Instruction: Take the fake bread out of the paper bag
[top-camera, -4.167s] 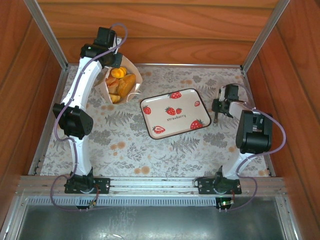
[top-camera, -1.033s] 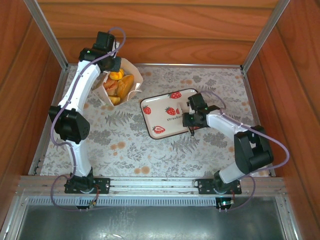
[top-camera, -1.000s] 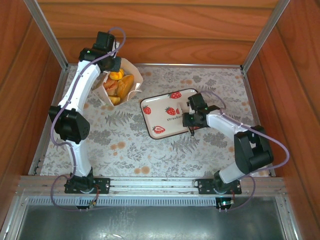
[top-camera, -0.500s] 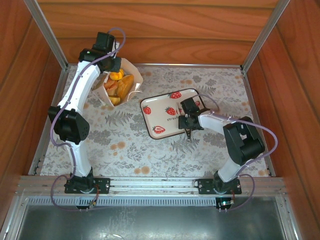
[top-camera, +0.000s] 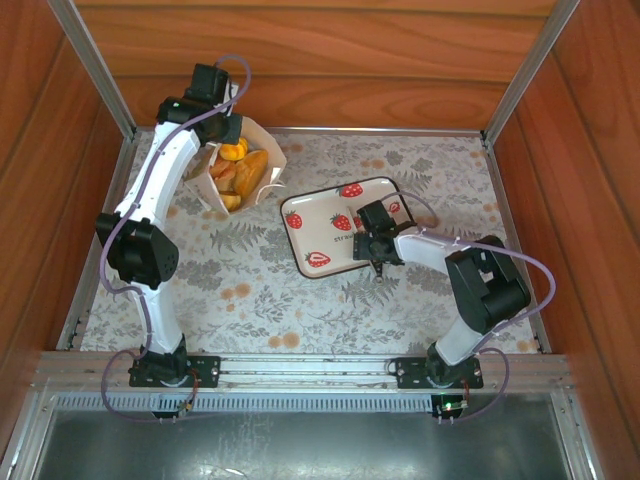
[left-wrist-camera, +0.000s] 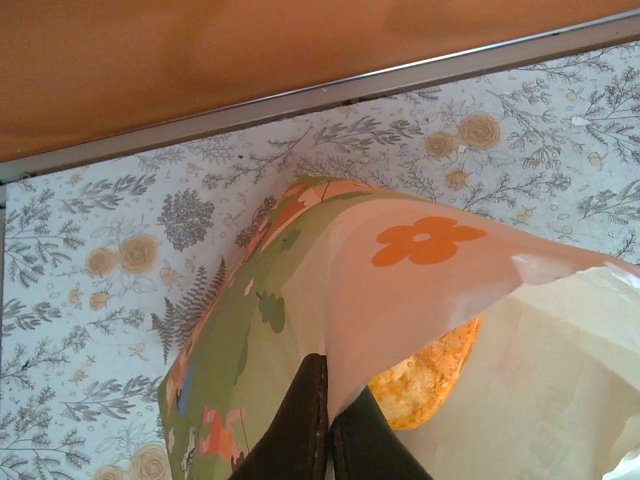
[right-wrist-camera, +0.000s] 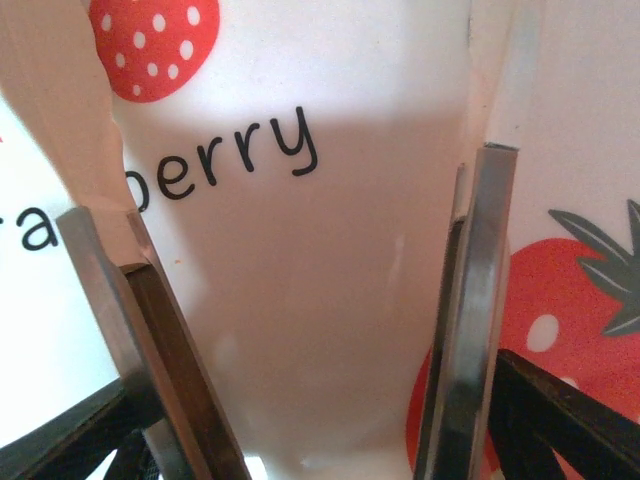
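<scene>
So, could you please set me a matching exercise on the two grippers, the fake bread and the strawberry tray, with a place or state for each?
1. left gripper
2. right gripper
3. fake bread
4. strawberry tray

A. inside the paper bag
B. open, just above the strawberry tray
C. lying flat, no bread on it
D. shut on the paper bag's rim

Pairs: 1-D, 2-B, 3-A, 4-C.

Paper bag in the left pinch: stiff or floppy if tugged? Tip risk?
Probably floppy: the wall of the paper bag bows and creases where the left gripper pinches its rim. Likely light, so a tug may drag or tip it; in the top view it seems to lean, fake bread piled near its mouth.
</scene>
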